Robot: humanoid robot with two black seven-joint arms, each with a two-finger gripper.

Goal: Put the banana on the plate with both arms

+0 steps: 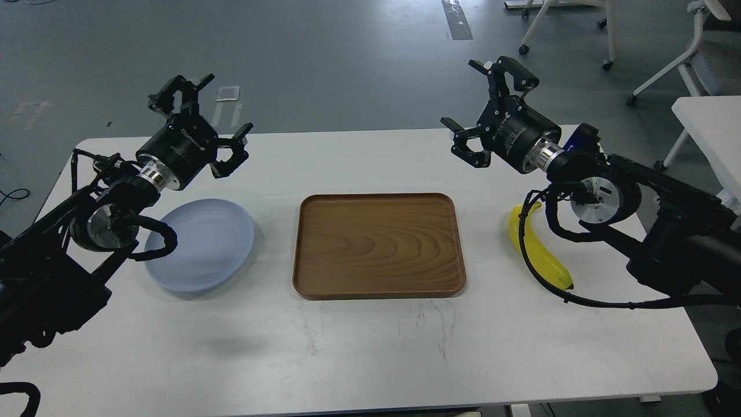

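The yellow banana [544,258] lies on the white table at the right, partly crossed by a black cable of my right arm. The pale blue-grey plate [202,243] sits at the left, empty. My left gripper [200,110] is open and empty, raised above the table behind the plate. My right gripper [483,104] is open and empty, raised behind and to the left of the banana, well clear of it.
A brown wooden tray [379,246] lies empty at the table's [370,347] middle, between plate and banana. Office chairs [666,52] and another white table [709,127] stand on the grey floor at the back right.
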